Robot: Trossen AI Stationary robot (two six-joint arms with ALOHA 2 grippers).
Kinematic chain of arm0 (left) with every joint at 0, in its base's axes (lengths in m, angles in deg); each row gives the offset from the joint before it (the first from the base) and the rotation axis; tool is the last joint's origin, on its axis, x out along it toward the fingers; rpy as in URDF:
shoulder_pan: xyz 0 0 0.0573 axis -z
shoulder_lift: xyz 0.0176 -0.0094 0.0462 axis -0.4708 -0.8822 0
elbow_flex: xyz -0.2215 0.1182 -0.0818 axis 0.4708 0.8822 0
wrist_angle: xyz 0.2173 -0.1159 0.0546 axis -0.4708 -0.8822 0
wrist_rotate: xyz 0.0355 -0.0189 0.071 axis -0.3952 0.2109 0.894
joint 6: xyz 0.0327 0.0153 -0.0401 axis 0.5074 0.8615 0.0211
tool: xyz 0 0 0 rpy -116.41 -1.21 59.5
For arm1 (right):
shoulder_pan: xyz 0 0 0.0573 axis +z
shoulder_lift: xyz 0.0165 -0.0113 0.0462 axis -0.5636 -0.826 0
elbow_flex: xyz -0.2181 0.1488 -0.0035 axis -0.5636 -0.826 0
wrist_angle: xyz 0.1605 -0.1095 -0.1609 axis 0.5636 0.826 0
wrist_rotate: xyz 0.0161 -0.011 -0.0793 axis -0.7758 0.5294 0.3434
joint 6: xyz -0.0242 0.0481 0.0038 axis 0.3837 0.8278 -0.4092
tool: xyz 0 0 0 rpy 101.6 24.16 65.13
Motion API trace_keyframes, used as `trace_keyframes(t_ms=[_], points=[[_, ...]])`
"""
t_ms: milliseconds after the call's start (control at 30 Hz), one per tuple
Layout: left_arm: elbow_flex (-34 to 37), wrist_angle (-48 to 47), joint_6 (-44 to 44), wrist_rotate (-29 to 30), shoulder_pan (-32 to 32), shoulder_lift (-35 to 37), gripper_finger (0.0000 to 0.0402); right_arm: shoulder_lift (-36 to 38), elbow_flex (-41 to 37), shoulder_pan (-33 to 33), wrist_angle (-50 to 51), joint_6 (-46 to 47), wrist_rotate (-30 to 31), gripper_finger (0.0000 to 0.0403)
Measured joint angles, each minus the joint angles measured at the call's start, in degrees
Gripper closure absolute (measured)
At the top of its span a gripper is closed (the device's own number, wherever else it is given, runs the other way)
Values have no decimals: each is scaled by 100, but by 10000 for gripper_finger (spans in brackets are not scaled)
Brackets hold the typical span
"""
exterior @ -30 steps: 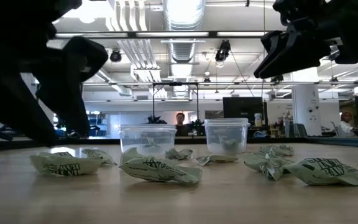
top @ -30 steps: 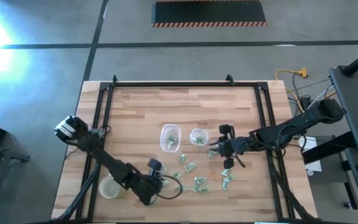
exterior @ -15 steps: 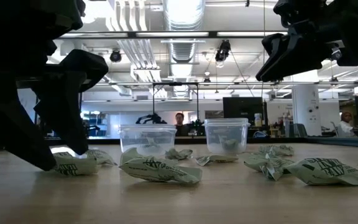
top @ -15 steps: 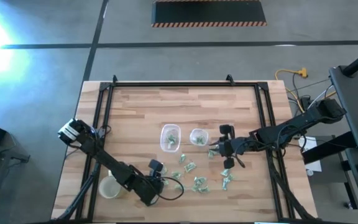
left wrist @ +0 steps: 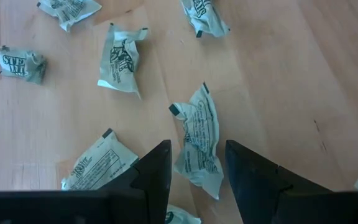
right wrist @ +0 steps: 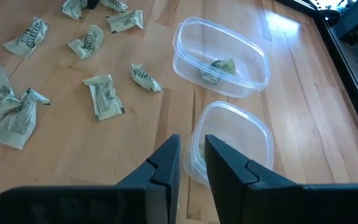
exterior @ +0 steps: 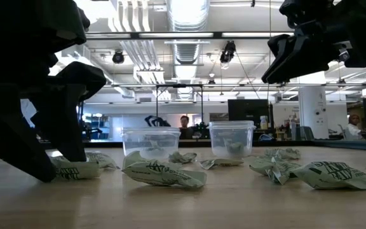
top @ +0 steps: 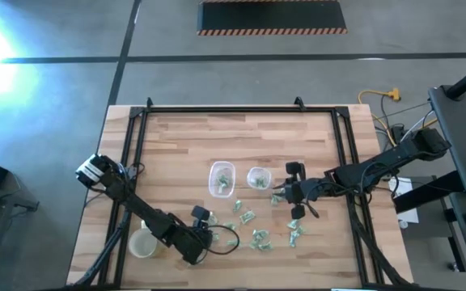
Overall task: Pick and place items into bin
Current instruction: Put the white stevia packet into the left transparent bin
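Note:
Several pale-green and white wrapped items lie loose on the wooden table, in front of two clear bins; each bin holds some items. My left gripper is open and low at the table's near side. Its fingers stand on either side of one flat-lying item; whether they touch it I cannot tell. My right gripper hangs well above the table, just right of the right bin, with a narrow gap and nothing between its fingers.
More items lie near the left gripper and to the right. A pale round object sits by the left arm at the near left. Black frame rails run along the table's sides. People show in the room beyond.
My left gripper has come down a little over the leftmost item, and its fingers now stand on both sides of it near the tabletop. The items and bins have stayed where they were.

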Motion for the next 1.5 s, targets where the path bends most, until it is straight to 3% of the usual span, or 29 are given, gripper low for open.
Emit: trace_keyframes(t_ms=[233,600,767,967,1167,1233,1500], points=[[0,-14,2,-8,-4,1,283,0,0,0,0,11,0,338],[-31,-90,192,-12,-13,2,393,0,-4,0,0,22,2,339],[-228,-85,784,187,-13,102,396,0,-5,0,0,22,2,344],[-411,-57,1880,1109,-14,394,396,0,-7,-2,2,22,2,341],[-389,-34,2900,3547,-146,594,396,0,-11,-2,2,22,2,341],[-367,-58,3055,4069,-323,611,396,0,-11,-2,2,22,2,343],[-266,-40,3167,4075,-1341,623,395,0,-11,-2,3,22,2,339]])
